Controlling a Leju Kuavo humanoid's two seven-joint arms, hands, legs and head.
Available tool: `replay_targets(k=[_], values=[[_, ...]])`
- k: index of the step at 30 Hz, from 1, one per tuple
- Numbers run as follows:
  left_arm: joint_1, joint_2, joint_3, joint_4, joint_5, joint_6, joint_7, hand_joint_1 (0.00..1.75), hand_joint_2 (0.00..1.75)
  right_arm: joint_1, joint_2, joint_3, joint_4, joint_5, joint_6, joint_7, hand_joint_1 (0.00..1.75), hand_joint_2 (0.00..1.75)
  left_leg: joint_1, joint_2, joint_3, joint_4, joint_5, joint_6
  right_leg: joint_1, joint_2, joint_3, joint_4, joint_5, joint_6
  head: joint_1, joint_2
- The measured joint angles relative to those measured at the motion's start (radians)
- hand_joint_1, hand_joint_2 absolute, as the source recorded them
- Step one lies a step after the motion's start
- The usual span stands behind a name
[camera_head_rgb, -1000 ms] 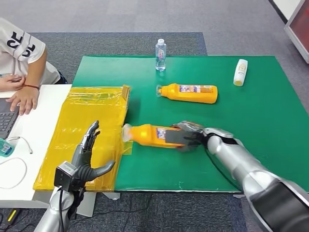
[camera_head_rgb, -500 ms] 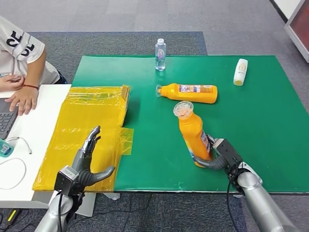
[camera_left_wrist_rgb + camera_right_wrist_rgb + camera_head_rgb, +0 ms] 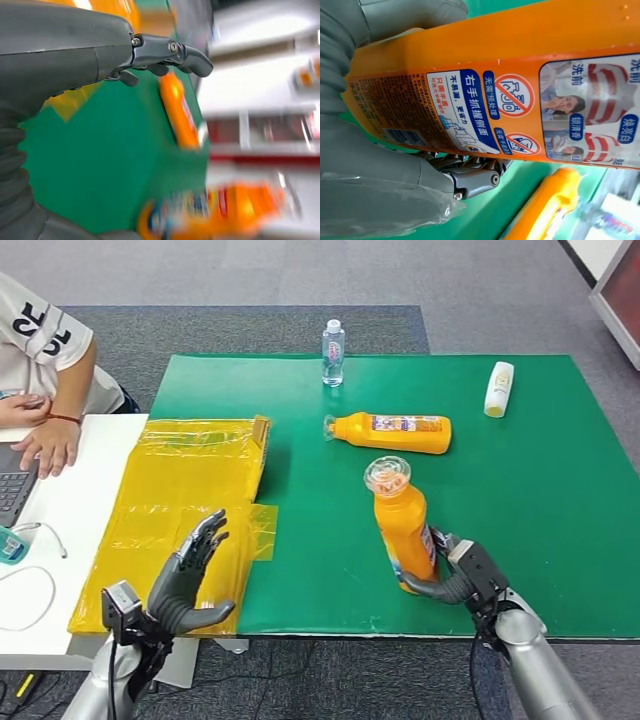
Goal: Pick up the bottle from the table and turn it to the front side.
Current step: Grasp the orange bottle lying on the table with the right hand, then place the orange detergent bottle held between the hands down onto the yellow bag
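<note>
**Bottle up in right hand, label turn pending**

Nearest, at the front table edge, right hand grips the lower body of the orange plastic detergent bottle with clear cap; bottle tilted near upright, cap end away from robot, base low over the green mat, contact with mat cannot tell. Right wrist view: thumb and fingers wrapped on opposite sides of the bottle, printed label showing between them. Left hand hovers free near the front edge of the yellow plastic sheet, fingers spread, holding nothing.

Step in hand, as judged: rotate bottle so front label faces out. Do it well: keep the wrap firm, the plastic looks slick; roll at the wrist slowly, keep the base from scraping the mat, don't swing the cap toward the second orange bottle lying on its side just behind.

Further back: small clear water bottle upright at the far edge, white bottle lying far right. Person's hand at a laptop on the white table, left.
</note>
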Motion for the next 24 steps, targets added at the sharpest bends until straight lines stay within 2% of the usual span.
replay_targets(k=[4,10,15,19,24], values=[[-0.069,0.054,-0.008,0.036,0.025,-0.170,0.000,0.00,1.75,-0.038,0.040,0.036,-0.003,0.017,0.023,-0.009,1.75,1.75,0.001,0.001,0.000,0.000,0.002,-0.002,0.001,0.001,-0.002,0.002,0.001,-0.002,0.000,0.000],[-0.181,0.180,-0.060,0.059,0.034,-0.291,0.000,0.00,1.75,-0.119,0.091,0.159,-0.001,0.017,-0.007,-0.010,1.75,1.75,0.002,0.001,0.000,0.000,0.005,-0.006,0.003,0.001,-0.003,0.004,0.002,-0.004,0.000,0.000],[-0.218,0.276,-0.093,0.059,0.102,-0.473,0.003,0.00,1.75,-0.169,0.131,0.269,0.001,0.051,-0.026,-0.011,1.75,1.75,0.003,0.002,0.000,0.000,0.005,-0.006,0.003,0.003,-0.004,0.004,0.002,-0.005,0.000,0.000],[-0.237,0.303,-0.107,0.064,0.112,-0.493,0.004,0.00,1.75,-0.183,0.160,0.340,-0.004,0.078,-0.059,-0.008,1.75,1.75,0.003,0.002,-0.001,0.000,0.005,-0.006,0.003,0.002,-0.004,0.004,0.001,-0.005,0.000,0.000],[-0.245,0.306,-0.115,0.072,0.099,-0.488,0.000,0.00,1.75,-0.180,0.177,0.400,-0.022,0.137,-0.132,0.010,1.75,1.75,0.003,0.002,-0.001,0.000,0.004,-0.006,0.003,0.002,-0.004,0.004,0.001,-0.005,0.000,0.000]])
